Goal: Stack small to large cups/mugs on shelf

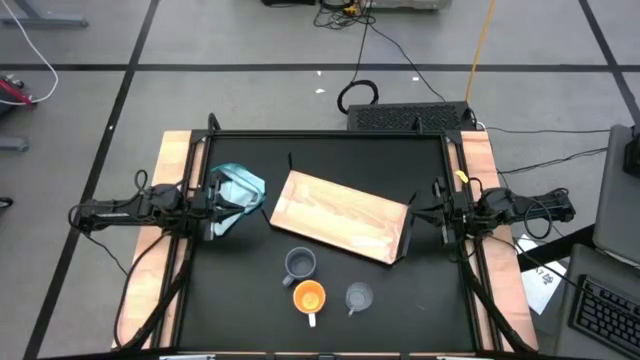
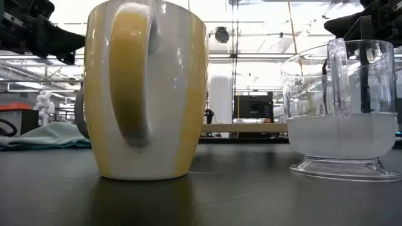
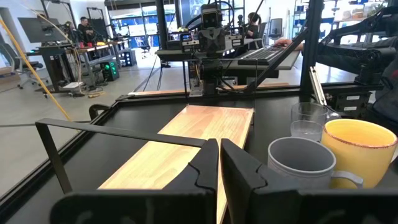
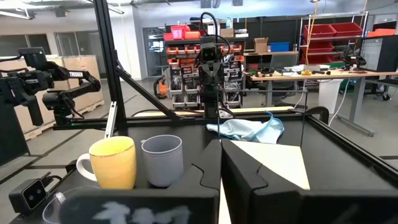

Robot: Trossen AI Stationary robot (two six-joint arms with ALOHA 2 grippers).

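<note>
Mugs: three, standing close together on the black surface (image 1: 240, 300) near its front edge — one blue-grey mug (image 1: 300, 263), one orange mug (image 1: 309, 297), one clear cup (image 1: 359, 296).
Shelf: one wooden shelf (image 1: 338, 215), flat mid-surface, just behind the mugs.
Cloth: one teal cloth (image 1: 240, 186), beside the left tool.
Left tool (image 1: 213, 203): closed, empty, at the left edge.
Right tool (image 1: 437, 210): closed, empty, at the right edge.
</note>
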